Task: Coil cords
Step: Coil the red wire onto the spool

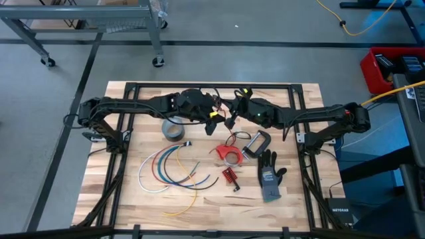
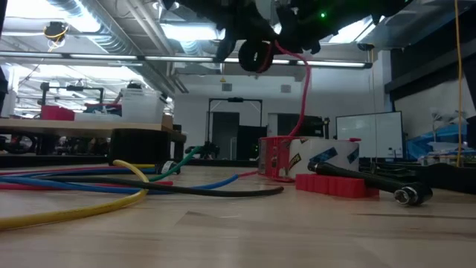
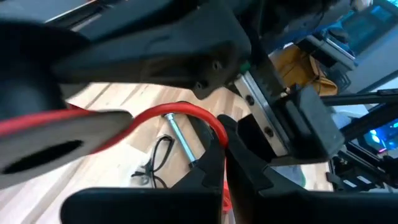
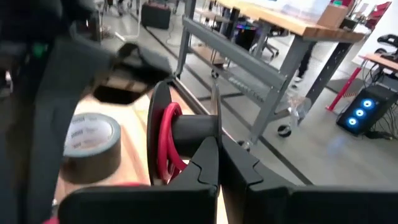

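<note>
both grippers meet at top centre, left pinched on the red cord, right on its black spool

right gripper (image 1: 230, 121) closed on the spool's edge and left gripper on the red cord (image 2: 304, 82), which hangs near-vertical to the table (image 1: 133, 199). other cords (image 1: 166, 169) curve lower left, long axis up-down in the high view.

Two arms, two grippers: left gripper (image 1: 214, 114), right gripper (image 1: 229, 121). Loose cords (image 1: 166, 166) fanned on table (image 1: 119, 199): six, namely white, red, blue, green, yellow, black. One more red cord (image 2: 303, 82) up at grippers. One tape roll (image 1: 174, 129). One clamp (image 1: 255, 143). One glove (image 1: 269, 176).
</note>
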